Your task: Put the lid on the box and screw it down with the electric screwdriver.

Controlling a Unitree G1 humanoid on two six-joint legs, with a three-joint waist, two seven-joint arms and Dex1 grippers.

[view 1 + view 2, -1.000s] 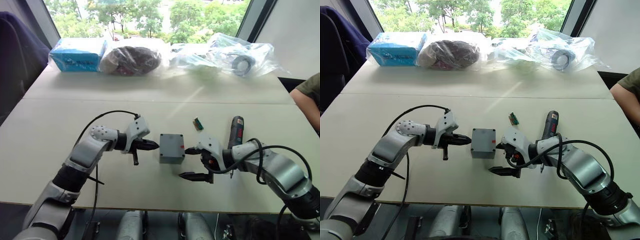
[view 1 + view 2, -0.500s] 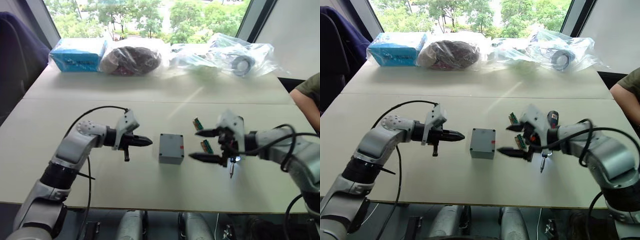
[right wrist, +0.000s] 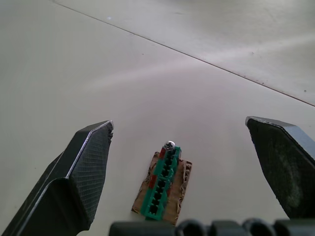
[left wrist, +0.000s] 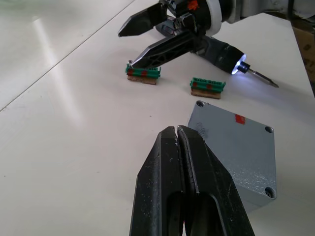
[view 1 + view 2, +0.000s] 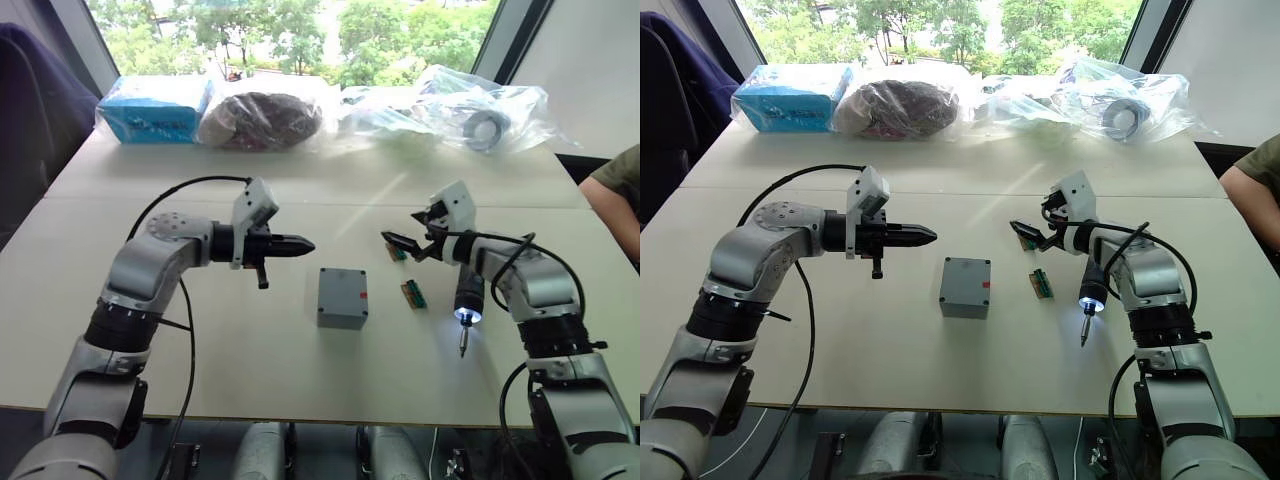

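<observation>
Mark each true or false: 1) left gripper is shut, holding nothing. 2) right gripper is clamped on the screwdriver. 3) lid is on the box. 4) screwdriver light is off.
1) True: the left gripper is shut, with nothing between the fingers.
2) False: the right gripper is open over a green connector; the electric screwdriver lies on the table.
3) True: the lid sits on the box.
4) False: its tip glows white.

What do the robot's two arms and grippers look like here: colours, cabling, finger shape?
Both arms are silver-grey metal segments with black joints and loose black cables looping outside them. Each wrist carries a small white block. The left gripper and right gripper each have two black, tapered, pointed fingers; the right gripper's fingers have a fine textured inner face.
</observation>
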